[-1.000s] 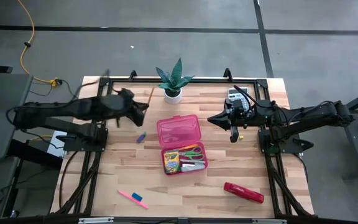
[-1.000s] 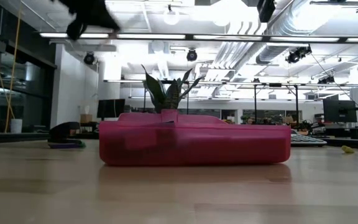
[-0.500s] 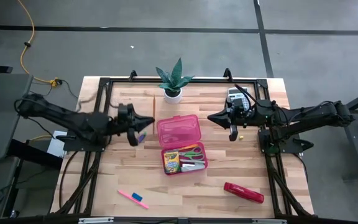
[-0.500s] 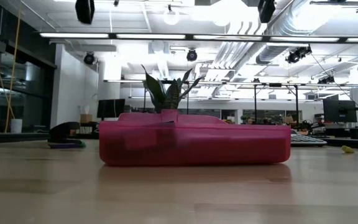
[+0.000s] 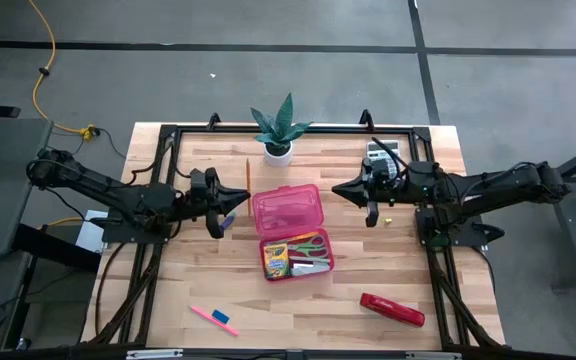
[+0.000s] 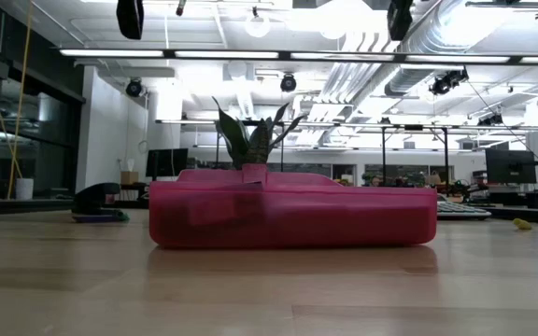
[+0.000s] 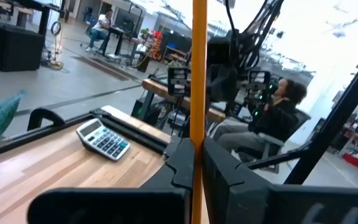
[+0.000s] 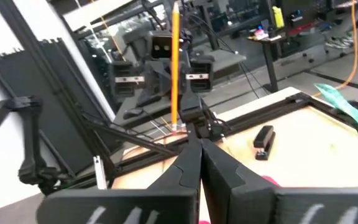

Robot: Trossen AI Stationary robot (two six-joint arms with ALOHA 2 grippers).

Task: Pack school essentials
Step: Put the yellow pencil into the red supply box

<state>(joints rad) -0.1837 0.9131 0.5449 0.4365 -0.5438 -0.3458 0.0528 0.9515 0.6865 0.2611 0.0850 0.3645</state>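
My left gripper [image 5: 244, 193] hovers just left of the open pink case [image 5: 288, 208], shut on an orange pencil [image 5: 247, 172] that stands upright. The pencil also shows in the left wrist view [image 7: 199, 62] and in the right wrist view [image 8: 174, 62]. The case's tray holds the yellow-green crayon box [image 5: 276, 258] and the green-handled scissors [image 5: 311, 243]. My right gripper [image 5: 334, 188] hangs shut and empty right of the case, pointing level at it. A pink marker [image 5: 204, 314] and a tiny blue eraser [image 5: 223, 318] lie flat near the front left. My left gripper pinches the pencil's shaft near its middle between its two fingers. The fingers come level from the table's left and lie across the pencil. The pencil stands upright, lifted clear of the table, about half its length above the fingers.
A potted plant [image 5: 278, 135] stands behind the case and a grey calculator [image 5: 383, 155] lies at the far right. A red stapler [image 5: 392, 309] is near the front right, and a small yellow piece [image 5: 388, 218] lies under my right arm. Something small and purple [image 5: 227, 222] lies below my left gripper.
My left gripper has swung from the far left toward the near edge and the pink case, rising a little and turning until it points level at the case. The pencil came along in the hold and now stands upright.
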